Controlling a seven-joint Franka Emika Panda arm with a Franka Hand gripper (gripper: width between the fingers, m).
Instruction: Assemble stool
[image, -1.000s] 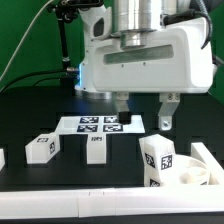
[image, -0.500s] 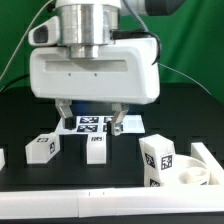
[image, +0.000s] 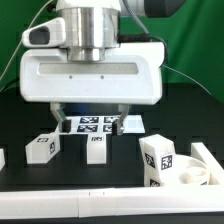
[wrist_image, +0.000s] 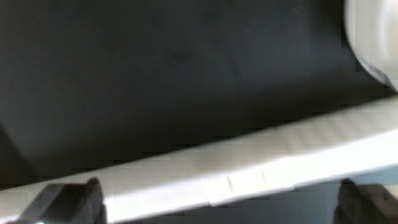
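Observation:
Three white block legs with black-and-white tags stand on the black table: one (image: 42, 147) toward the exterior view's left, one (image: 97, 150) in the middle and a taller one (image: 158, 160) on the right. The round white seat (image: 196, 174) lies at the right edge, partly cut off. My gripper (image: 90, 118) hangs open above the front wall, in front of the legs, with nothing between its fingers. In the wrist view the gripper (wrist_image: 222, 202) shows only its two dark fingertips (wrist_image: 71, 200), spread wide over the table and a white wall strip. No leg shows in that view.
The marker board (image: 100, 124) lies flat behind the legs, partly hidden by the gripper. A low white wall (image: 80, 205) runs along the table's front, and a short piece (image: 2, 157) sits at the left edge. The wall (wrist_image: 231, 160) crosses the wrist view diagonally.
The gripper has swung from the exterior view's right to the left and now looms larger in that view. It stays open. The legs and seat have not moved.

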